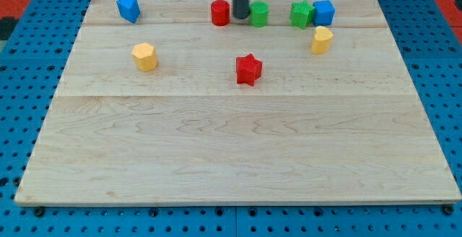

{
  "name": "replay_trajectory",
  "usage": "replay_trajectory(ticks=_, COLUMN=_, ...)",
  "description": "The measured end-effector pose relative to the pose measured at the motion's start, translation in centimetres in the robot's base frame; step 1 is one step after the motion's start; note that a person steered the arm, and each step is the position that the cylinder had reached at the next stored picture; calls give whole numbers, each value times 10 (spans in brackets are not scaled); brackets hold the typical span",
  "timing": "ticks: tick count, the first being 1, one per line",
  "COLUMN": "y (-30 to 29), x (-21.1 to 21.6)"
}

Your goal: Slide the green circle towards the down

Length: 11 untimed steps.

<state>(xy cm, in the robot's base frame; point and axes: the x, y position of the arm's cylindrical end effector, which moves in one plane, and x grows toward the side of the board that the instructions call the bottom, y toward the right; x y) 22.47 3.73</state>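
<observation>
My tip (240, 16) sits between the red circle (220, 13) and the green circle (259, 14), near the desk's (231, 150) top edge. I have no hand, only a rod.

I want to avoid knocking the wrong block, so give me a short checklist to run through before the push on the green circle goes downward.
1. My tip beside the green circle: ok, at its left.
2. Tip above the circle for a downward push: not ok.
3. Red cylinder clear of the tip: cannot tell, very close.
4. Path below the circle free: not ok; red star sits partly in it.
5. Green block apart from the circle: ok.
</observation>
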Motion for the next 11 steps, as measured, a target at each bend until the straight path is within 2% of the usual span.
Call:
replay_trajectory(ticks=5, y=23, x=-13)
replay_trajectory(ticks=7, y=67, x=-26)
replay_trajectory(ticks=8, y=59, x=19)
replay_trajectory(ticks=9, y=44, x=24)
replay_trajectory(ticks=10, y=93, x=-31)
replay_trajectory(ticks=11, y=129, x=-32)
